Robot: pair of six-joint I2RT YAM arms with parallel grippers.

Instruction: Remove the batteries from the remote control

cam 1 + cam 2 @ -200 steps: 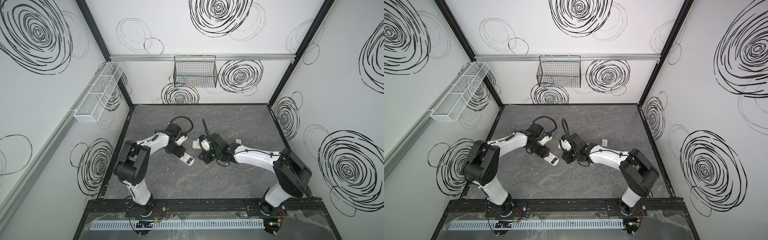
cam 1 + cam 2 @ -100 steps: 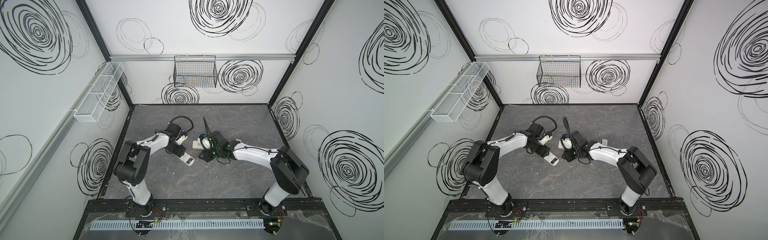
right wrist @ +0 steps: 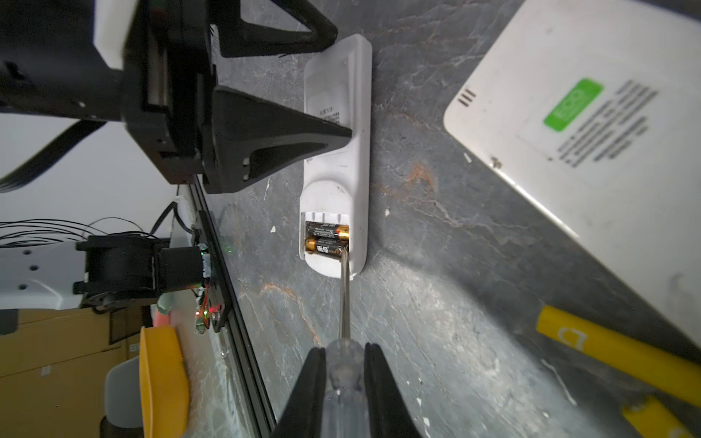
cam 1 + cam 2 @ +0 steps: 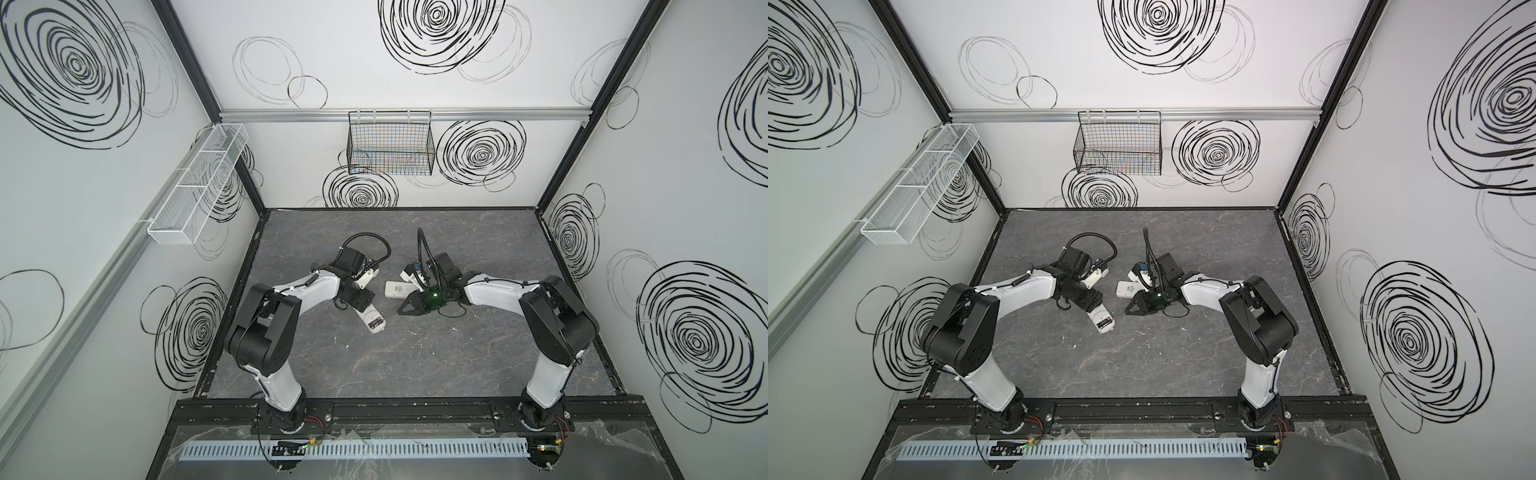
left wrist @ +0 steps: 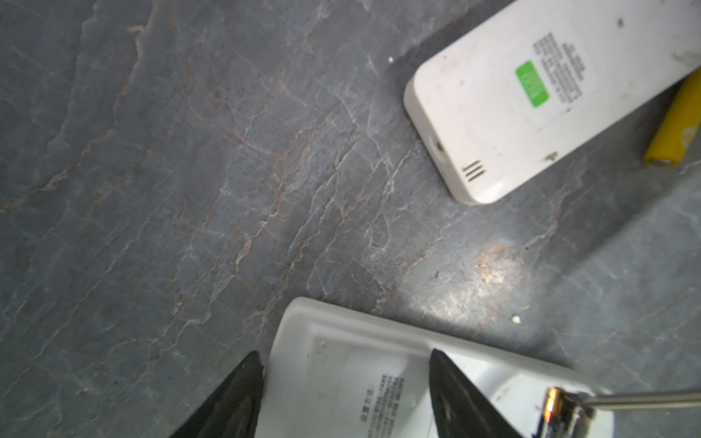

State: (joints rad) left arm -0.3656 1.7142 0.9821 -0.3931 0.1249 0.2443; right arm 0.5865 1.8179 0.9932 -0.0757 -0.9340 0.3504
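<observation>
A white remote control [image 3: 335, 151] lies back up on the grey table, also visible in both top views [image 4: 372, 324] [image 4: 1102, 322]. Its open compartment holds two black batteries [image 3: 326, 239] with brassy ends. My left gripper [image 5: 345, 356] stands open over the remote, one finger beside its end and the other resting on its back. My right gripper [image 3: 344, 349] is shut on a clear-handled screwdriver [image 3: 343, 379]. The screwdriver's tip touches the end of the nearer black cell. Two yellow batteries [image 3: 614, 352] lie loose on the table next to a second white remote [image 3: 588, 132] with a green sticker.
A black wire basket [image 4: 390, 145] hangs on the back wall and a white mesh rack [image 4: 199, 191] on the left wall. The black front rail [image 3: 235, 303] runs well away from the remote. Small white flecks dot the table.
The right arm's elbow has swung inward while its gripper and the screwdriver stay by the remote. The left arm has barely moved.
</observation>
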